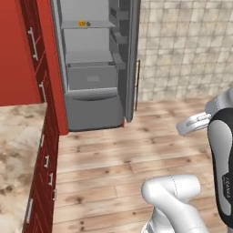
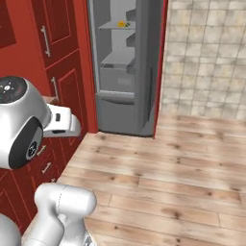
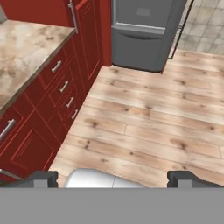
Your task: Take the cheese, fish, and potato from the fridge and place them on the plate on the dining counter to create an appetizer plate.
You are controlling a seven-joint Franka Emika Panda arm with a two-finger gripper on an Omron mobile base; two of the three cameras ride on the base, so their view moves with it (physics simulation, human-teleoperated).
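The fridge (image 1: 91, 77) stands open ahead, across the wooden floor, its door (image 1: 133, 59) swung to the right. On its upper shelf lies the small orange-yellow cheese (image 1: 82, 23) (image 2: 121, 24), with a tiny dark item beside it that looks like the fish (image 1: 88, 23) (image 2: 127, 24). The potato, the plate and the dining counter are out of view. My gripper (image 3: 113, 179) hangs open and empty well short of the fridge (image 3: 144, 35), facing down at the floor, with its fingertips (image 3: 41, 178) wide apart.
A marbled counter top (image 1: 18, 150) (image 3: 26, 48) on red drawers (image 3: 61, 92) runs along the left up to the fridge. Tall red cabinets (image 2: 53, 53) flank the fridge on the left. A tiled wall (image 1: 186, 45) stands right of it. Wooden floor (image 1: 118, 154) lies open between me and the fridge.
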